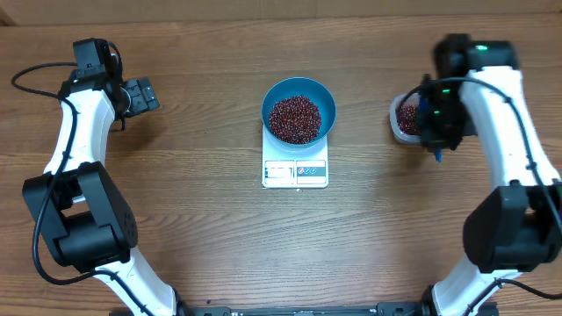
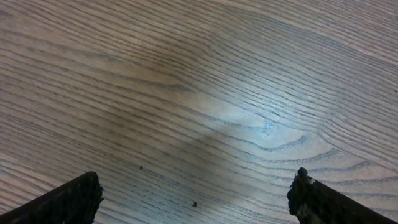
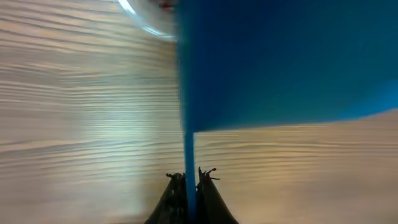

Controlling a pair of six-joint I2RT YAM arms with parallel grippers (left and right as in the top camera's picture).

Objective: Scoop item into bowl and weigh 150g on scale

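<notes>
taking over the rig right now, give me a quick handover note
Left gripper: open, empty, over bare table.
Right gripper: shut on the handle of the blue scoop, at the clear tub.
Bowl sits on the scale with beans in it.
Done: beans scooped in.
Left: check the display, unreadable here, then adjust to the target weight.

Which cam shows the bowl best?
Overhead: the whole bowl sits on the scale, beans visible inside. Left wrist shows only table. Right wrist shows none of it, just the blue scoop in the right gripper.
</notes>
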